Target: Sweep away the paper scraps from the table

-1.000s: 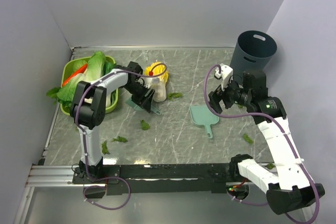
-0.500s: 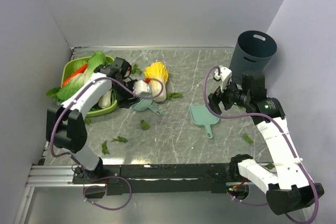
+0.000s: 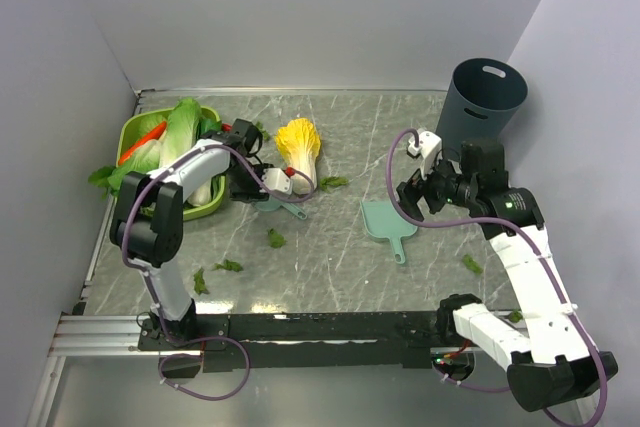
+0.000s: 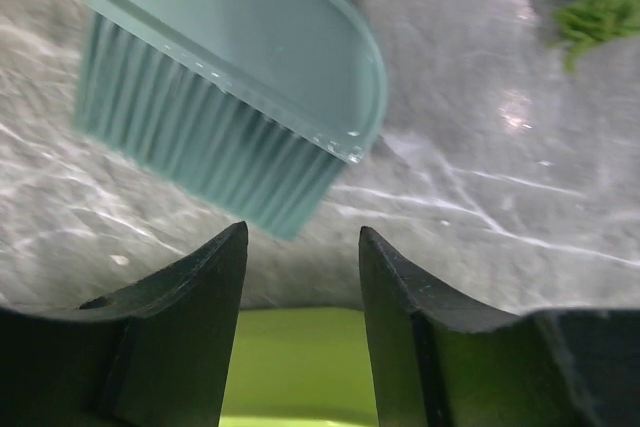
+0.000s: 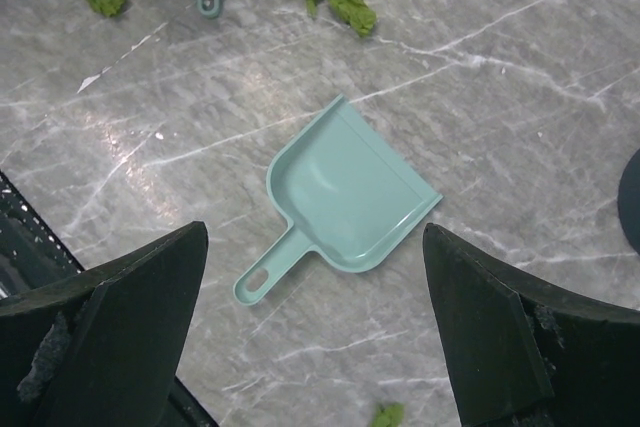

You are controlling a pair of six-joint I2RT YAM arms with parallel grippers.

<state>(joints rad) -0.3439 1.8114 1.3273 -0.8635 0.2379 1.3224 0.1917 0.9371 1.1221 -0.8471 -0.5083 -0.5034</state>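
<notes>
Dark-green paper scraps lie scattered on the marble table [image 3: 330,267]: one in the middle [image 3: 276,238], two at the front left [image 3: 229,266], one by the cabbage half [image 3: 333,183], one at the right [image 3: 471,264]. A teal brush [image 3: 277,205] lies flat on the table. In the left wrist view the brush [image 4: 230,67] is just ahead of my left gripper [image 4: 300,232], bristles toward it. My left gripper [image 3: 244,187] is open and empty, low between the green bowl and the brush. My right gripper [image 3: 412,199] is wide open and empty above the teal dustpan [image 5: 350,197].
A lime-green bowl [image 3: 135,132] holding whole cabbages stands at the back left. A yellow-topped cabbage half [image 3: 299,142] lies behind the brush. A dark grey bin [image 3: 485,97] stands at the back right. Lavender walls close in three sides.
My left arm has swung its elbow left and its gripper has drawn back from over the brush toward the green bowl. The brush stays on the table. The right arm has barely moved.
</notes>
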